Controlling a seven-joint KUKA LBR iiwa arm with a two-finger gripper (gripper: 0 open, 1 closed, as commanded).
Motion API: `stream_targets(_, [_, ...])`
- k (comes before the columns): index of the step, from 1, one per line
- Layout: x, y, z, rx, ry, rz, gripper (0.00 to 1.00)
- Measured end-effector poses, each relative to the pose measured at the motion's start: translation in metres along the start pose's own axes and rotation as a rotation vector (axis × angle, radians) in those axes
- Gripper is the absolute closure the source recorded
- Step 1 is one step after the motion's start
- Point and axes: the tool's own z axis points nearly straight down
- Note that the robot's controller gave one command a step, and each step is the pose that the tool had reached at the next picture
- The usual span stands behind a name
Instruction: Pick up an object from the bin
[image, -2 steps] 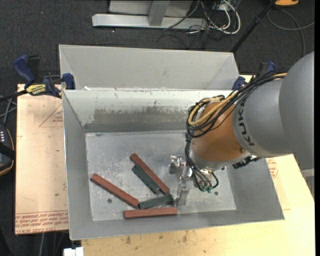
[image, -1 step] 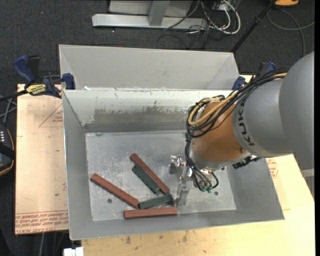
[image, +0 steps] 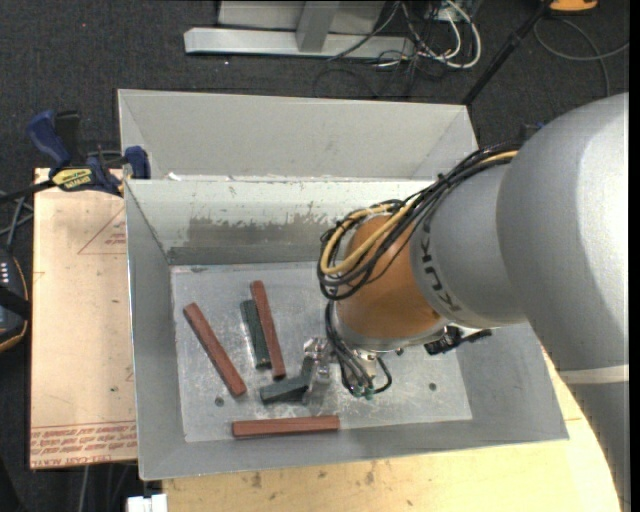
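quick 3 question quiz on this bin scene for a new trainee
1. How many reddish-brown flat sticks lie in the grey metal bin?
2. True or false: the gripper hangs over the bin's far left corner.
3. Which lies nearest the gripper: A the short dark green bar, B the long dark green bar?
Key: 1 three; 2 false; 3 A.

A short dark grey block (image: 285, 392) lies flat, a bit slanted, near the front of the bin (image: 150, 300). A long red-brown stick (image: 285, 427) lies just in front of it. Behind it, a dark green stick (image: 256, 333) and a thin red-brown stick (image: 266, 325) lie side by side.
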Motion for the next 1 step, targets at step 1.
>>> stream_targets(1, [-0.0019,-0.0003,-0.0006,-0.001,-0.007,0.0,0.0])
